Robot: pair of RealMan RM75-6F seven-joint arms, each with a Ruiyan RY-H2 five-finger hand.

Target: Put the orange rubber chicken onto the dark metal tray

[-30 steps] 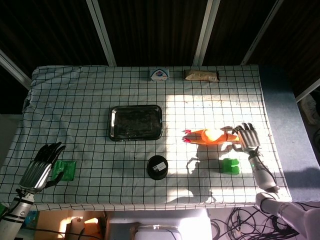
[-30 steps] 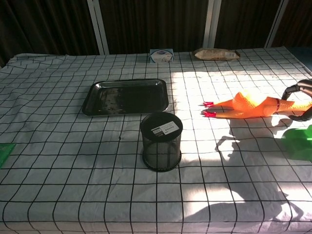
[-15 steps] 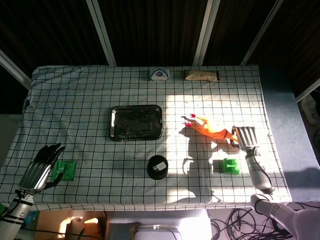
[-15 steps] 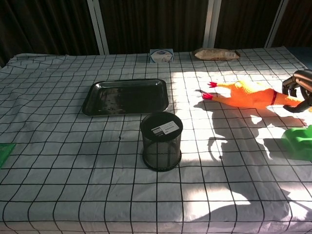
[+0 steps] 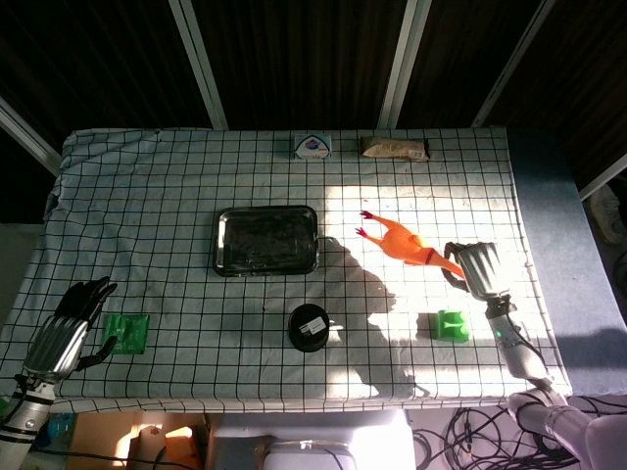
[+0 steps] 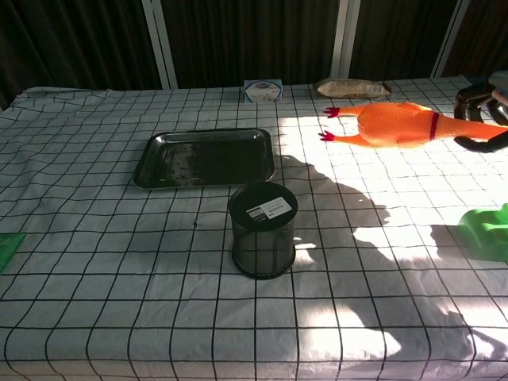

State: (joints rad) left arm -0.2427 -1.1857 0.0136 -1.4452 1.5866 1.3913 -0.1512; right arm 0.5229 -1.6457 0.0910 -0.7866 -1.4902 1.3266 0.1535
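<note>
Your right hand (image 5: 477, 264) has its fingers clamped on the orange rubber chicken (image 5: 404, 242), lifted but not yet over the dark metal tray (image 5: 266, 240).

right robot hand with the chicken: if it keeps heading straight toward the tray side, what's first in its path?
Probably the tray. The right robot hand holds the chicken aloft, feet pointing that way; the cup sits nearer the robot, likely off-line. Depth unclear.

Mesh cup (image 5: 310, 328), green blocks (image 5: 452, 325)
</note>
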